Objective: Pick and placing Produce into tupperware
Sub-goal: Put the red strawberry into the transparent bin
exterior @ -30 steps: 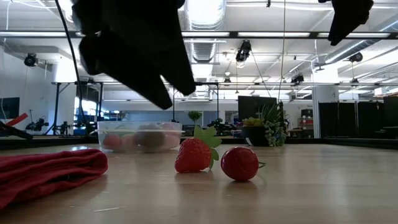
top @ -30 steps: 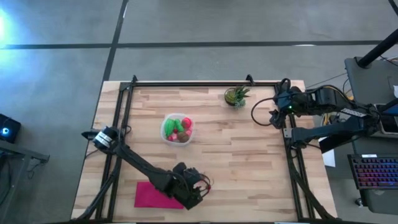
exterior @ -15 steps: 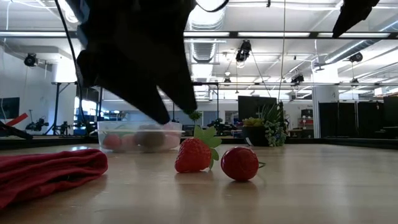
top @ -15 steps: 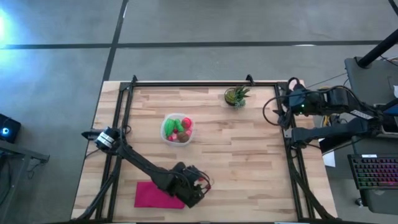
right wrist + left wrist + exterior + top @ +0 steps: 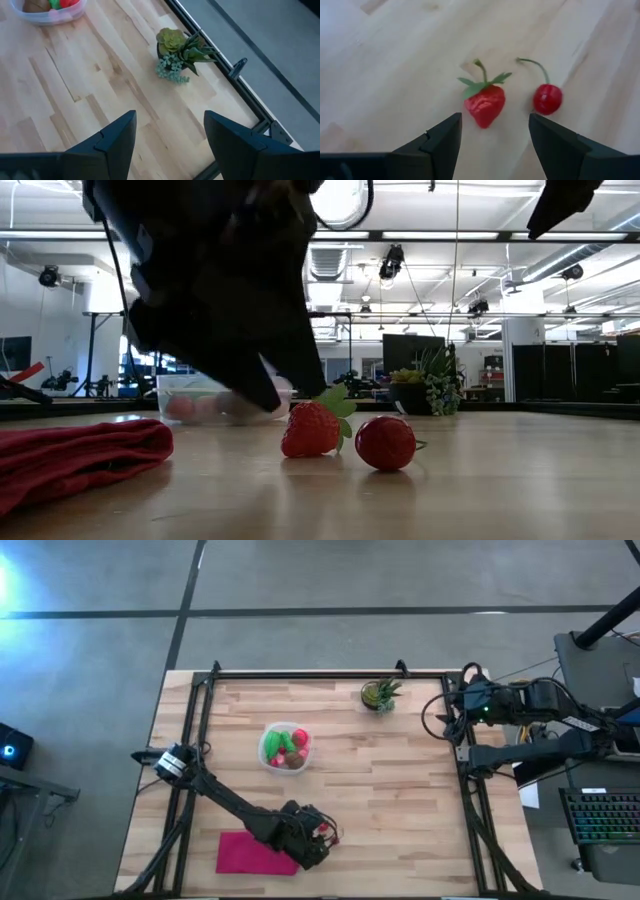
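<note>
Low view: released left pincer (image 5: pixel 492 137) above strawberry (image 5: pixel 312 429), its dark bulk masking half the tupperware (image 5: pixel 180 398).

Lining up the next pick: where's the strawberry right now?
The strawberry lies on the table near its front edge, beside the cherry, right of the pink cloth, under the open left tool.

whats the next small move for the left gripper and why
Probably lower the left gripper straight onto the strawberry and close. Its fingers are open with the berry lying between them on the table, the cherry beside it, neither yet in the tub.
</note>
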